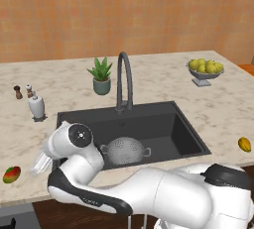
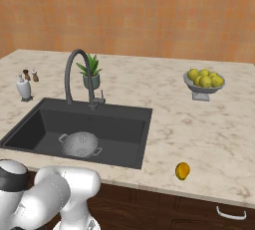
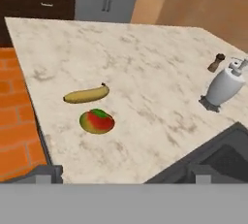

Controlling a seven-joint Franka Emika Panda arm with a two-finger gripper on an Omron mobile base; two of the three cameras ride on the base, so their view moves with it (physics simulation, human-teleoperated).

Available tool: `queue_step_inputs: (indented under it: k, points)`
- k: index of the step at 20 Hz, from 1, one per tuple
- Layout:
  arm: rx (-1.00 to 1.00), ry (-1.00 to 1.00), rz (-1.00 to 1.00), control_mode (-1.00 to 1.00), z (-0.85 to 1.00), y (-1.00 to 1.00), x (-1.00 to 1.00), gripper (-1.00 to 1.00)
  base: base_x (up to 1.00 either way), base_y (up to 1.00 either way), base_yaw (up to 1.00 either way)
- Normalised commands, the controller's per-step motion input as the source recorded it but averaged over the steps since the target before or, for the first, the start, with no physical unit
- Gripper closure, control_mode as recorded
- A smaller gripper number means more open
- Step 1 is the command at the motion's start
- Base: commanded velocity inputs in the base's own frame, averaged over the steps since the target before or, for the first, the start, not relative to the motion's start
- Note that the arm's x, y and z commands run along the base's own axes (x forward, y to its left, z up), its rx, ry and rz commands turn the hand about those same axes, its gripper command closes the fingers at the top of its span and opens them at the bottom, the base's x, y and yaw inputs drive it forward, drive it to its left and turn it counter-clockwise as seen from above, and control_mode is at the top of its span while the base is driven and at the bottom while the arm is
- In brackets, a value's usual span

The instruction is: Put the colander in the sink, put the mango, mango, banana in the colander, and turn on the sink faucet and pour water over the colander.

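Note:
The silver perforated colander (image 1: pixel 125 149) (image 2: pixel 80 143) sits upright in the dark sink (image 1: pixel 183 134) (image 2: pixel 30 129), below the gooseneck sink faucet (image 1: pixel 124 77) (image 2: pixel 73 72). A red-green mango (image 3: pixel 97 121) (image 1: pixel 11 174) lies on the counter left of the sink, with the yellow banana (image 3: pixel 87 94) just beyond it. The other mango (image 1: pixel 244 144) (image 2: pixel 182 171) lies right of the sink near the front edge. My gripper (image 3: pixel 121 175) (image 1: pixel 40 163) hovers open over the sink's left front corner, pointed at the first mango and apart from it, holding nothing.
A white dispenser (image 3: pixel 224 87) (image 1: pixel 36 107) and small shakers (image 1: pixel 23 91) stand left of the sink. A potted plant (image 1: pixel 101 76) is behind the faucet. A grey footed bowl of yellow-green fruit (image 1: pixel 204 69) (image 2: pixel 204 82) stands at the back right. The counter's front edge (image 3: pixel 29 97) drops off beside the banana.

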Motion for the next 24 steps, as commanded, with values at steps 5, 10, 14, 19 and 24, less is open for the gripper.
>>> queue_step_inputs:
  k: [5, 10, 14, 19, 24]
  points:
    - [0.41, 0.31, -0.38, -1.0, -0.18, 0.44, 0.12, -1.0, 0.0, 0.0, 0.0]
    - [0.19, 0.43, -0.41, -1.0, 0.01, 0.47, 0.0, -1.0, 0.0, 0.0, 0.0]
    - [0.13, 0.56, -0.41, -1.0, 0.0, 0.43, 0.0, -1.0, 0.0, 0.0, 0.0]
    - [0.12, 0.55, -0.33, -1.0, 0.05, 0.51, 0.03, -1.0, 0.0, 0.0, 0.0]
    - [0.05, 0.35, -0.13, -1.0, -0.53, 0.2, 0.06, -1.0, 0.0, 0.0, 0.0]
